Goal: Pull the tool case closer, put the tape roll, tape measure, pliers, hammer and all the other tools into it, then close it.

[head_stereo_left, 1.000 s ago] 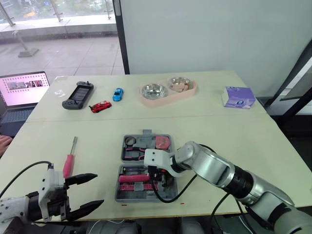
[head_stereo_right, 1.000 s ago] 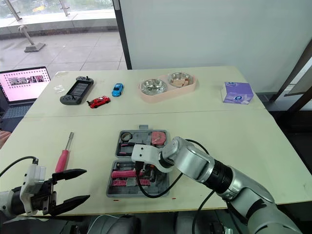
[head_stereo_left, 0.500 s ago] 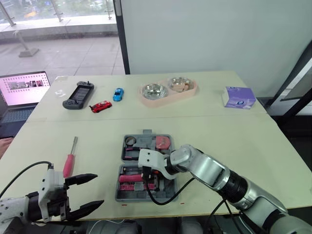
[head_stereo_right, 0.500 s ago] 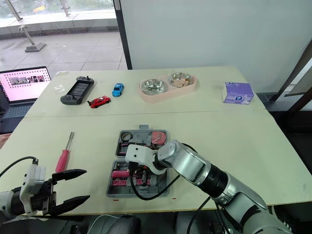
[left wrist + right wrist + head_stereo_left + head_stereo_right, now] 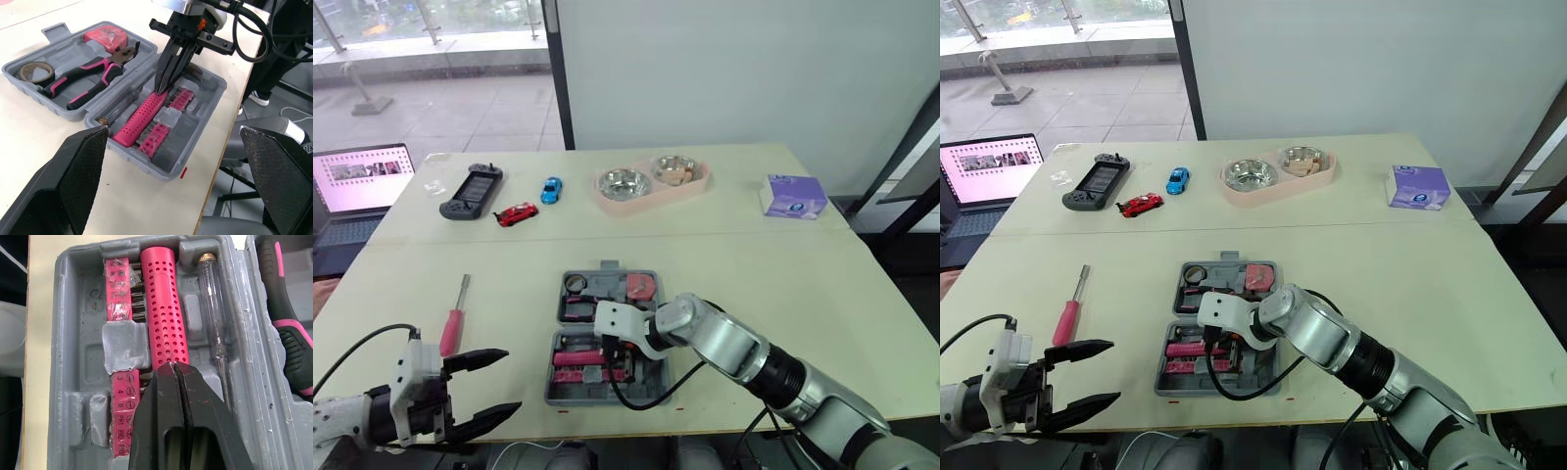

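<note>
Two halves of the grey tool case [image 5: 607, 266] lay open flat on the tabletop [image 5: 803, 284], pretty much front and centre. The right tool [image 5: 160, 89] had its fingers pressed together, tips touching the end of the pink perforated handle [image 5: 164, 313] in the near half. Pliers [image 5: 88, 81], tape roll [image 5: 33, 72] and red tape measure [image 5: 105, 38] sat in the far half. A pink screwdriver [image 5: 453, 323] lay outside, left of the case. The left tool [image 5: 513, 379] hung spread wide at the near-left edge, holding nothing.
</note>
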